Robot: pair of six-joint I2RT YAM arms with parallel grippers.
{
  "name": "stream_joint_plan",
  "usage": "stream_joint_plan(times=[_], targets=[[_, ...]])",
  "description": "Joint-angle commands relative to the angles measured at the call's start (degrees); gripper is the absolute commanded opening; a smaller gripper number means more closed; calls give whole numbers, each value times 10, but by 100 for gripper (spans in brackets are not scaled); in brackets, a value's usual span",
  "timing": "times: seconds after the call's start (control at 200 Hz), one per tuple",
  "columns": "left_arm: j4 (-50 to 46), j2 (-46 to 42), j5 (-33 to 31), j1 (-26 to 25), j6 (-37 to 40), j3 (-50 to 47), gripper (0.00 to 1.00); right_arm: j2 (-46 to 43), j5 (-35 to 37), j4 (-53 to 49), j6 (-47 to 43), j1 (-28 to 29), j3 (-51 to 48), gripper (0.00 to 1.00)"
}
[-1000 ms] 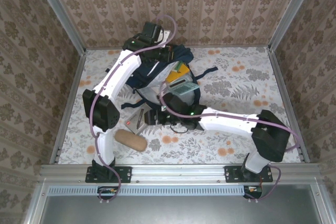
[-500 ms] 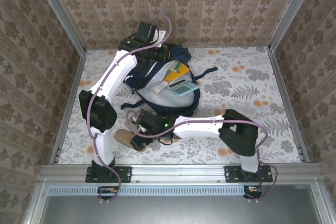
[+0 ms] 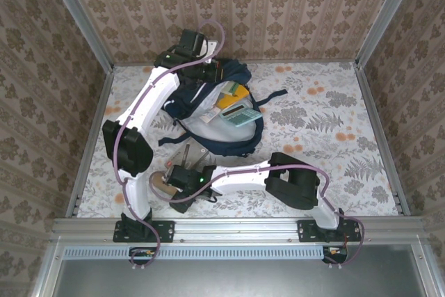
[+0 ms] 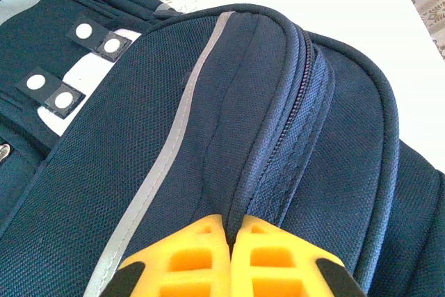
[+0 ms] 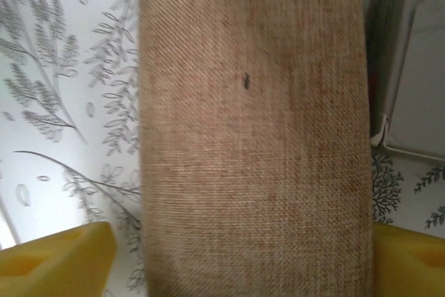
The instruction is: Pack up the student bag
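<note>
From overhead, the large dark navy fabric backpack [image 3: 233,74] lies on the floral-print table [image 3: 327,116], left of centre and toward the far wall. Its mouth gapes toward me, showing pale lining and a teal calculator [image 3: 241,117]. My left gripper [image 3: 208,71] sits at the far top edge of the backpack. My right gripper [image 3: 169,184] is stretched across the near left of the table, over a tan woven fabric pouch [image 3: 158,183]. It is well apart from the backpack, with a flat grey box [image 3: 186,156] lying between them.

On the left wrist camera, the left gripper [image 4: 230,231] has its yellow fingers [image 4: 188,255] pressed together. A fold of the backpack [image 4: 278,53] at the zip seam is pinched between the tips (the zip track runs straight into the join). A thin pale stripe curves across the panel beside it.

On the right wrist camera, the right gripper [image 5: 236,262] stands wide, one yellow finger [image 5: 55,259] on each side of the pouch [image 5: 250,137]. The pouch runs lengthwise between them. There is a gap on the left side, and I cannot tell whether the right finger touches. The grey box [image 5: 417,67] lies just beside the pouch.
</note>
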Motion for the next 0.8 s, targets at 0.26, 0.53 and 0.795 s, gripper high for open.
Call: stream_joint_plan(times=[0.26,0.53,0.795], targets=[[29,-49,-8,15,1,3,0,-79,60,-21,10,5,-31,47],[36,-48,-4,43,-2,8,0,-229,107,-56,71,9,-133,46],[43,-44,15,41,-16,9,0,-386,155,-104,104,-35,-220,47]])
